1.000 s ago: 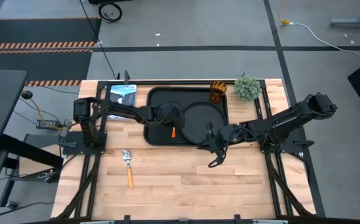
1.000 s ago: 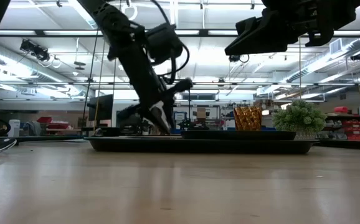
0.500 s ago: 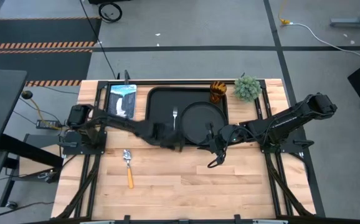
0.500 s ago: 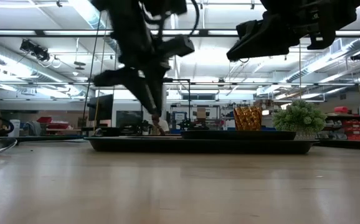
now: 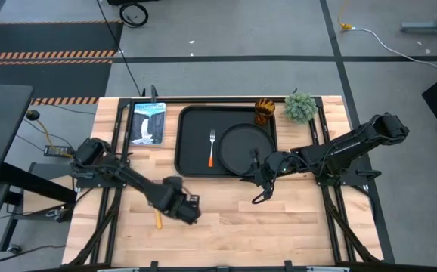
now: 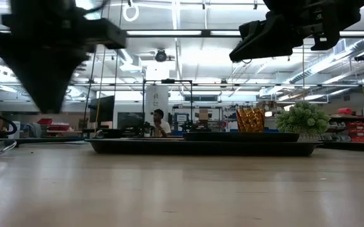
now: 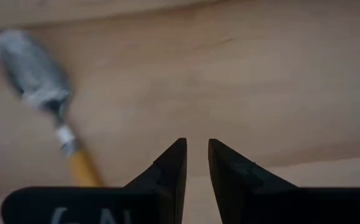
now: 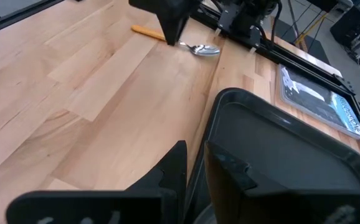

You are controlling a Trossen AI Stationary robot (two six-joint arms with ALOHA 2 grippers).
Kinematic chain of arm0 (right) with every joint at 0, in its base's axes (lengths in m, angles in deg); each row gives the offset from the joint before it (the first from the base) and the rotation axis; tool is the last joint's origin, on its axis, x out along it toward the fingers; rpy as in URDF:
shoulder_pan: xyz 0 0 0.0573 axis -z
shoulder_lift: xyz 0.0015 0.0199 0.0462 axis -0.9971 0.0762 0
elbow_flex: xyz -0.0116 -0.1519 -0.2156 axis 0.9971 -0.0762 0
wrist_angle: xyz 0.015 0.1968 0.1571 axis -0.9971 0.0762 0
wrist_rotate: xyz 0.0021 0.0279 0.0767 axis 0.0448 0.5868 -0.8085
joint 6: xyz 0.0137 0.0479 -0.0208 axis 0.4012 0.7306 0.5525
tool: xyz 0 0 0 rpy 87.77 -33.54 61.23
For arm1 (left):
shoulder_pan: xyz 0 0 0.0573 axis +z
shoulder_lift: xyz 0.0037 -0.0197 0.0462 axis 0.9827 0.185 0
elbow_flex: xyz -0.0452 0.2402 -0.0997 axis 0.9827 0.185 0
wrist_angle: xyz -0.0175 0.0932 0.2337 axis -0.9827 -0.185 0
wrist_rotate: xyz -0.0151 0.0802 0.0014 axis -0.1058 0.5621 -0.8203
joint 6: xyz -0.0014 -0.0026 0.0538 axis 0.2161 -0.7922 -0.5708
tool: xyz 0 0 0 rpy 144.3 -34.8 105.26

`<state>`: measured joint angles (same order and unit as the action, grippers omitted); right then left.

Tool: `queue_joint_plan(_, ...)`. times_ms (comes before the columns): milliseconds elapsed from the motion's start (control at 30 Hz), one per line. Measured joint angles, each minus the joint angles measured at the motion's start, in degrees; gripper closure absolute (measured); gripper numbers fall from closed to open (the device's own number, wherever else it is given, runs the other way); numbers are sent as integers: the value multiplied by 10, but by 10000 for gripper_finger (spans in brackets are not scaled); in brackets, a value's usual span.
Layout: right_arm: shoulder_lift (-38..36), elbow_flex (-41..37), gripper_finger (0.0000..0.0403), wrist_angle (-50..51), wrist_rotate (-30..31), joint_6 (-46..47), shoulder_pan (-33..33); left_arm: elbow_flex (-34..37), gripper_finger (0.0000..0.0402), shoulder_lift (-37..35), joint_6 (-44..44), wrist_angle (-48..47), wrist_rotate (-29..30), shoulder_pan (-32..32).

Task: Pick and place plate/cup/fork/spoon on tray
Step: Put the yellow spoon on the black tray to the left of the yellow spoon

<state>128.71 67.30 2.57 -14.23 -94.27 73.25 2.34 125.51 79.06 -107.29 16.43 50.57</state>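
Lying inside the tray (image 5: 190, 121) are the fork (image 5: 212, 147) and the plate (image 5: 241, 148); the cup (image 5: 264, 110) is standing at its far corner. Hovering nearly closed beside the spoon (image 7: 49, 99) on the counter (image 5: 279, 227) is the left claw (image 5: 192, 210); the right claw (image 8: 194, 163), nearly closed, is waiting at the tray's edge.

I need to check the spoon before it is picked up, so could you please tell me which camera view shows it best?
The left wrist view: the spoon lies close up on bare wood, bowl and handle visible. The right wrist view shows it small. In the high view the left gripper mostly covers it; the low view shows only its bowl, at the left edge.
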Motion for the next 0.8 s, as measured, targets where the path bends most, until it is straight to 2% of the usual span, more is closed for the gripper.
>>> queue_joint_plan(200,0,0,339,0,0,0,0,3,328,0,91,-68,-42,-42)
queue_joint_plan(467,0,0,339,7,-1,-1,0,46,334,2,158,-55,-59,-72)
queue_joint_plan(800,0,0,339,8,-1,-1,0,93,282,2,210,-33,-71,-98)
